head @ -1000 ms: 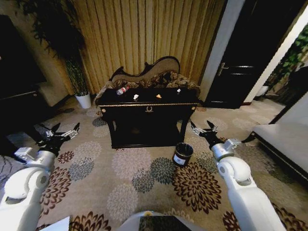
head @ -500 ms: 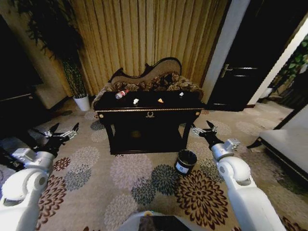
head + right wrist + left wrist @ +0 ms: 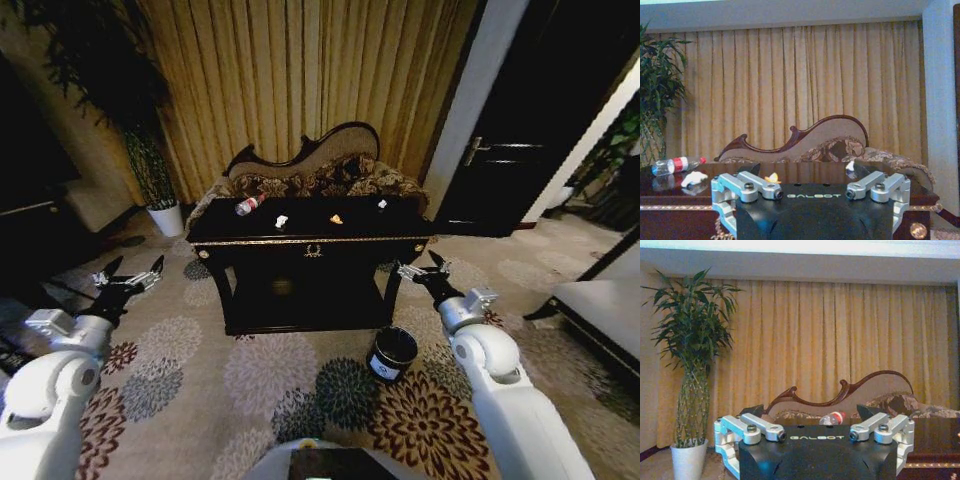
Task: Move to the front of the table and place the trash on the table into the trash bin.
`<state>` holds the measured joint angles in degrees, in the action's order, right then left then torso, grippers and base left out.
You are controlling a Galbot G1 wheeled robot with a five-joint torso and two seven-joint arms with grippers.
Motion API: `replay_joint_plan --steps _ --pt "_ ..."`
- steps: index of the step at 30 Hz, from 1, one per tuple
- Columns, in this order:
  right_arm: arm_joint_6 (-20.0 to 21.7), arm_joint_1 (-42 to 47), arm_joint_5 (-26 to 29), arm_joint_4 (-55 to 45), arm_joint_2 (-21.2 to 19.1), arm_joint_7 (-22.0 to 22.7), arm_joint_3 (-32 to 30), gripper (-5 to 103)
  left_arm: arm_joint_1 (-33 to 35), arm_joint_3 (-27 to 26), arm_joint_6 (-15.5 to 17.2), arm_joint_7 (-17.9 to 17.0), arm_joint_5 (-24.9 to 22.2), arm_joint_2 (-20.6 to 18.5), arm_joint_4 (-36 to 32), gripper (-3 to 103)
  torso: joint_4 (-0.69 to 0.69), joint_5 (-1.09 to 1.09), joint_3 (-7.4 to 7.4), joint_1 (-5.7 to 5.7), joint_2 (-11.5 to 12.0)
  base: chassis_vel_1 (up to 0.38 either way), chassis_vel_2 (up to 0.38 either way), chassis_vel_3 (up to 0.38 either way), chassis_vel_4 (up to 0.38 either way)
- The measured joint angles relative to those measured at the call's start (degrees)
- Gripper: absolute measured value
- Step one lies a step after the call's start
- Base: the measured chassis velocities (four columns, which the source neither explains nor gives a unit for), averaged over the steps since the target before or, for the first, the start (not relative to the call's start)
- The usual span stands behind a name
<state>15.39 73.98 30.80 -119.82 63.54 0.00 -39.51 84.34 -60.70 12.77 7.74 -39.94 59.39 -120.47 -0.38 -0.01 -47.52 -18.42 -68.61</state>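
From the head view: facing the table [image 3: 310, 262] square-on across patterned carpet, not yet up against its front. All litter on top, nothing binned: the bottle [image 3: 248, 205] lying toward the left end, the white scrap [image 3: 281, 222] just right of it, the orange piece [image 3: 336, 218] near the middle, a smaller white bit [image 3: 381, 205] toward the right end. The trash bin [image 3: 392, 353] standing on the floor by the table's right front leg, mouth open, nothing visible inside. Left gripper [image 3: 128, 281] held out low, well left of the table, fingers spread, nothing in them; right gripper [image 3: 424, 272] out near the table's right front corner, above the bin, likewise spread and bare. From the left wrist view: fingers apart, the bottle's red cap and label peeking over the gripper body on the tabletop, a potted plant [image 3: 691, 370] and curtain behind. From the right wrist view: fingers apart again, bottle, scrap and orange piece lined along the glossy top, sofa back rising beyond. Judging by this: approach nearly done, every pick and drop left to do.
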Motion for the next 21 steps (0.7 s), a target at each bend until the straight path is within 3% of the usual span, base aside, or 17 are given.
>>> replay_joint_plan --steps 21 --pt "-0.1 0.0 -0.3 -0.4 0.7 0.0 0.7 100 1.6 -1.7 -0.2 0.5 0.0 0.6 -1.2 100 0.00 0.00 0.00 0.00 0.0 -0.161 0.159 0.159 -0.167"
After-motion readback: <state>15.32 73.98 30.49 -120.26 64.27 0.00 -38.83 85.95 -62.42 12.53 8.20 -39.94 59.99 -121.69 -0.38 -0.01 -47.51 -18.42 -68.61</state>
